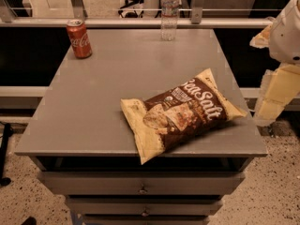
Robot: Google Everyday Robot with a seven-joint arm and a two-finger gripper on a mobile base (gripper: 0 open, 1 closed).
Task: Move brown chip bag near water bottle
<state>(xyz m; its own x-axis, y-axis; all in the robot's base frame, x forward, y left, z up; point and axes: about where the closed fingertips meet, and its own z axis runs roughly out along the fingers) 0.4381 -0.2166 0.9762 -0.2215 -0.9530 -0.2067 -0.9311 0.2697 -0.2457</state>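
Grey and flat, the top of a drawer cabinet [117, 69] fills the middle of the room, with its drawer fronts [140, 184] nearest me and speckled flooring around its foot. Close to the front edge lies the brown chip bag [183, 114], flat on its back and slanted, one pale yellow corner poking out past the cabinet's lip. The gripper [272, 100] hangs off the right side of the cabinet, out over the floor and not touching anything; it is wide open. From the gripper, the bag is to the left and slightly lower, near but apart from it. Farther back and well to the gripper's left, the water bottle [169, 15] stands upright at the far edge. A red Coca-Cola can [78, 39] stands farther left still, by the far left corner, well apart from the bottle. Beyond both runs a metal rail [117, 22].
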